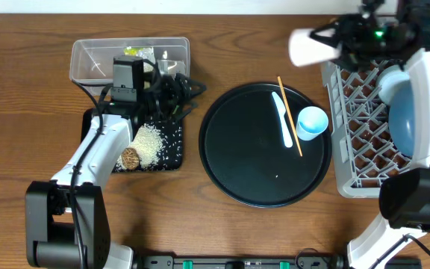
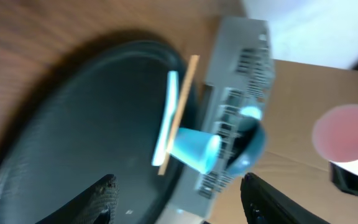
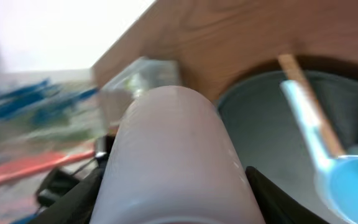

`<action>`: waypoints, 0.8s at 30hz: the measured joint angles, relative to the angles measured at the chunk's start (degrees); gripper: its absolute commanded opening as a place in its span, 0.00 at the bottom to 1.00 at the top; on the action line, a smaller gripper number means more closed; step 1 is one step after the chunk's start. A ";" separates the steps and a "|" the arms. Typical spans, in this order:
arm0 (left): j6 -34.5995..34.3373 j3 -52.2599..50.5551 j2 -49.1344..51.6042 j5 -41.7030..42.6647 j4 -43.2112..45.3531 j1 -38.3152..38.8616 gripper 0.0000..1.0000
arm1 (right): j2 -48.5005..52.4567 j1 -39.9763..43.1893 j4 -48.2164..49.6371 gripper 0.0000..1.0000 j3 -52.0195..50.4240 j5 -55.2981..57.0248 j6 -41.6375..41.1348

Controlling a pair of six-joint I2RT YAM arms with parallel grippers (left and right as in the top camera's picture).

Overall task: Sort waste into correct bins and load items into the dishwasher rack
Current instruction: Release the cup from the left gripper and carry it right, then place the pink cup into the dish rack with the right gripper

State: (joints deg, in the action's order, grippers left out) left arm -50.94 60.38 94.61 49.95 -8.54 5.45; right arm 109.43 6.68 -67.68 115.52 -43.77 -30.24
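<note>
My right gripper point(image 1: 325, 43) is shut on the small pink cup point(image 1: 304, 46), held on its side in the air by the far left corner of the grey dishwasher rack point(image 1: 357, 112). In the right wrist view the cup point(image 3: 173, 143) fills the space between the fingers. A dark blue plate point(image 1: 403, 123) stands in the rack. My left gripper point(image 1: 189, 93) hangs open and empty over the black rectangular bin point(image 1: 176, 161), which holds rice point(image 1: 151, 142) and a brown lump point(image 1: 130, 158). The clear bin point(image 1: 88, 60) holds the printed wrapper point(image 1: 134, 52) and a tissue point(image 1: 166, 58).
The round black tray point(image 1: 245, 157) in the middle carries a wooden chopstick point(image 1: 290, 116), a white utensil point(image 1: 283, 119) and a light blue cup point(image 1: 311, 122) standing near its right rim. The left wrist view is blurred and shows that tray point(image 2: 73, 124) and cup point(image 2: 194, 149).
</note>
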 measured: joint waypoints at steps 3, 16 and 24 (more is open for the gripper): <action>2.47 -0.02 0.00 -3.37 -4.85 0.00 0.64 | 0.04 3.06 -2.89 0.07 2.32 4.50 1.92; 13.66 -0.02 0.00 -10.05 -14.64 0.02 0.64 | 0.04 20.90 -6.82 0.10 6.34 25.14 3.80; 18.67 -0.02 0.00 -10.97 -15.06 0.02 0.65 | 0.04 29.86 -5.33 0.10 6.34 36.35 3.78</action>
State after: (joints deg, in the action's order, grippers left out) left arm -32.27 60.36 94.61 38.98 -23.59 5.48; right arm 109.47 36.53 -73.01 121.86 -7.42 -26.46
